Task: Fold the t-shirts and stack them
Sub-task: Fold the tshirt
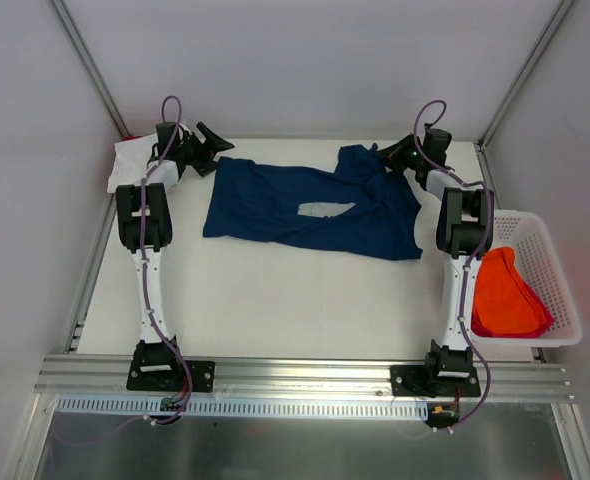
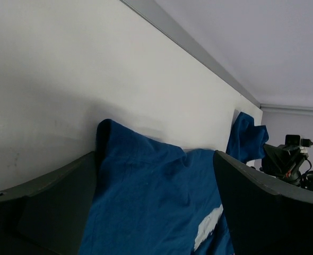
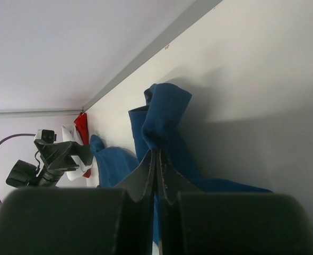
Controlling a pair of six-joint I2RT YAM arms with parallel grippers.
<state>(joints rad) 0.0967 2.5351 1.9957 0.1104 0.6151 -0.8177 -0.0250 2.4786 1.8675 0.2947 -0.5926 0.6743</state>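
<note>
White tee (image 1: pixel 125 162) mostly hidden under L arm (image 1: pixel 145 215), far-left corner. Red tee (image 3: pixel 81 126) is just a sliver past it. Orange tee (image 1: pixel 505 295) bunched in basket (image 1: pixel 563 262), right edge. I count 4 tees, 1 basket. Navy tee (image 1: pixel 295 205) lies spread on table (image 1: pixel 275 300), far half, pale print (image 1: pixel 330 209) up. Print too small to read, no text legible anywhere. R gripper (image 3: pixel 156 155) pinched tight on navy's far-right corner, cloth bunched up there. L gripper (image 1: pixel 209 150) fingers wide by navy's left end, holding nothing.
</note>
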